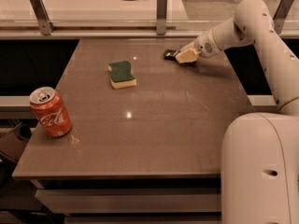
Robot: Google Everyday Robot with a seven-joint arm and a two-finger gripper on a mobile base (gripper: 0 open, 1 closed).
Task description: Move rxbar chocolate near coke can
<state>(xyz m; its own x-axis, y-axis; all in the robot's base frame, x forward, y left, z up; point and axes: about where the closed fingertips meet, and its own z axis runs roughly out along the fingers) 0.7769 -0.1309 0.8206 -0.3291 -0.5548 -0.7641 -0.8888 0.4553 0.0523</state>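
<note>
Your gripper meets the rxbar chocolate far right, though I cannot tell its grip. The sponge lies between them and the near-left coke can.

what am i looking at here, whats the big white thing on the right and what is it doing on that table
The big white shape at lower right is the body of a mobile robot. Its single arm curves from the top right over the table. There is only one picture, looking down on the table from the robot's side; exactly where that camera sits is not known.

At the end of the arm is the gripper, the robot's hand, low at the far right part of the table. It is right at a small dark wrapped bar, the rxbar chocolate. Whether the bar is gripped cannot be told here.

Also on the table are a green-and-yellow sponge near the far middle and a red coke can standing near the front left edge, far from the bar.
</note>
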